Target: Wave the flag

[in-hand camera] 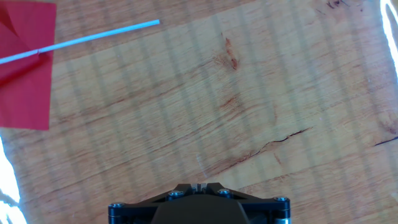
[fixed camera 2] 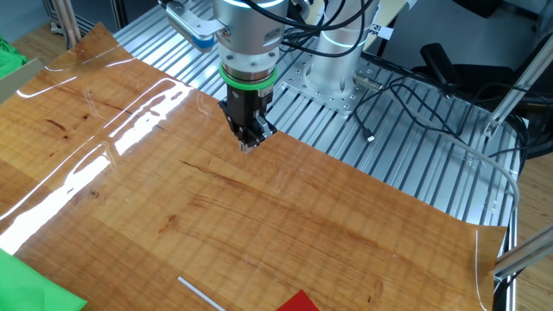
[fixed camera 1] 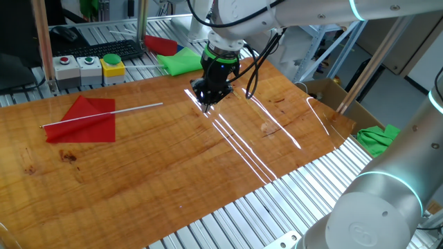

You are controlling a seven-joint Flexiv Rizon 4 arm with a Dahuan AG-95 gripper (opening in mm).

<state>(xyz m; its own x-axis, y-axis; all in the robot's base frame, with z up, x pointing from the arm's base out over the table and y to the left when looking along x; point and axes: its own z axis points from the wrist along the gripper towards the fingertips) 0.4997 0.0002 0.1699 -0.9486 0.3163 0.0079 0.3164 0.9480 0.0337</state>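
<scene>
While flat on wood, flag (fixed camera 1: pixel 82 120) well apart from shut jaws.

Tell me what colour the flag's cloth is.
Red, on a white stick; the flag shows best in one fixed view.

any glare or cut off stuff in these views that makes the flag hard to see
One fixed view: bright glare streaks on the table, flag clear. Other fixed view: broad glare at left, flag cropped at the bottom edge. Hand view: sharp, flag cut off at left.

No text, label, brand, number or sign can be read in any view.
</scene>
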